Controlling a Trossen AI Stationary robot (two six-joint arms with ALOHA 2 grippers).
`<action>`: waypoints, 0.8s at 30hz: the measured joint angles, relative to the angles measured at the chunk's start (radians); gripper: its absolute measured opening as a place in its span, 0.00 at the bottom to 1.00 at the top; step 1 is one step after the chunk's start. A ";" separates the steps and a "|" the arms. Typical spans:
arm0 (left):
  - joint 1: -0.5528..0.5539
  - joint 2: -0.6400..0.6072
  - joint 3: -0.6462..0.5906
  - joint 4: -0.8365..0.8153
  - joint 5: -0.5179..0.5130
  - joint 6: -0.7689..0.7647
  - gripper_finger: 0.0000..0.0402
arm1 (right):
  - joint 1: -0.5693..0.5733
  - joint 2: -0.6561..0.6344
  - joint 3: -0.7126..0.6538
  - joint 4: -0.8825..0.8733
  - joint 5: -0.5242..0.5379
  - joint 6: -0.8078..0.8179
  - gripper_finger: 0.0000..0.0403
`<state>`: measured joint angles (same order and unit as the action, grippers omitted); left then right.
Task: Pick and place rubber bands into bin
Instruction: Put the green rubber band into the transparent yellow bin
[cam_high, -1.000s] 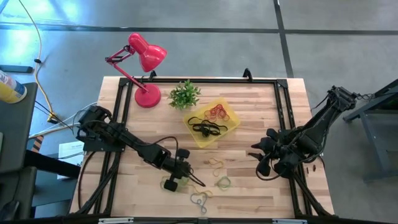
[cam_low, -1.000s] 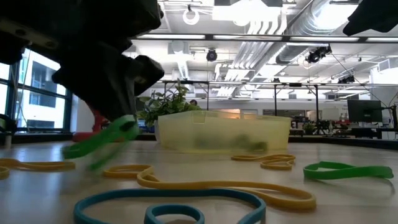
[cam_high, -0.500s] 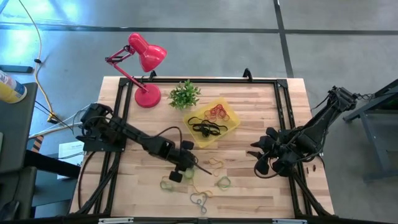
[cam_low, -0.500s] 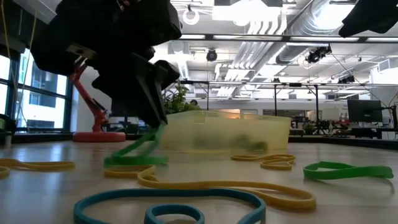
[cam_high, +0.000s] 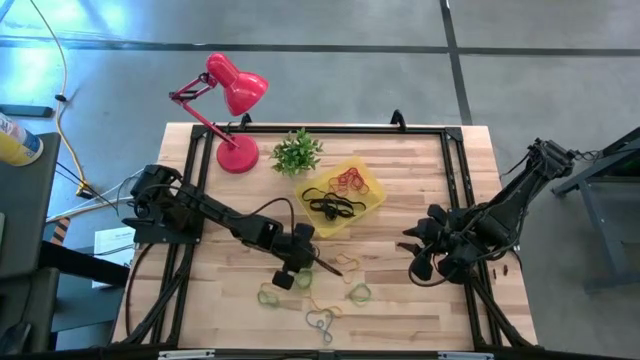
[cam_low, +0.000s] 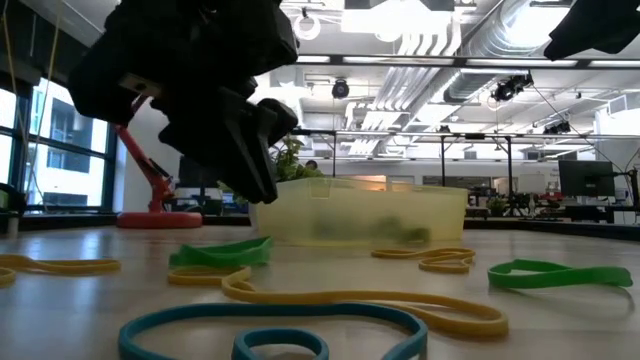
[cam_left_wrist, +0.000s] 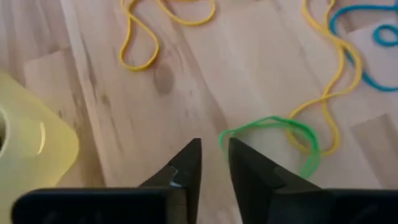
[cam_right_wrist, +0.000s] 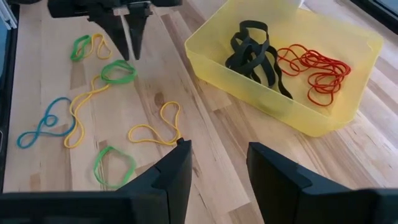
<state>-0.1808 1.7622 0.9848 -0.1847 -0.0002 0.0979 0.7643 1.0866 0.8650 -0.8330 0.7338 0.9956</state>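
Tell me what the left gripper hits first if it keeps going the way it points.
Probably bare table: the left gripper has nothing between its tips, the green rubber band lies just beside that line, and the bin is off to the other side.

red desk lamp (cam_high: 232, 100) | small green plant (cam_high: 296, 151) just beside | wooden table (cam_high: 400, 190)

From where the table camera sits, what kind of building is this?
Likely an open-plan lab or workshop: exposed ceiling ducts, monitors on benches behind, and a bare concrete floor around the wooden table.
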 joint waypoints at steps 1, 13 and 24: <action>0.000 0.000 0.000 -0.002 0.000 0.006 0.19 | -0.003 0.000 0.000 0.000 0.000 -0.004 0.36; -0.002 0.053 0.000 0.016 0.018 0.011 0.27 | -0.039 0.000 0.000 0.004 -0.003 -0.028 0.36; -0.001 0.057 0.000 0.029 -0.008 0.030 0.22 | -0.039 0.000 0.000 0.012 -0.003 -0.028 0.36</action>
<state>-0.1822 1.8188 0.9848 -0.1560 -0.0083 0.1280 0.7258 1.0866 0.8650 -0.8213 0.7303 0.9680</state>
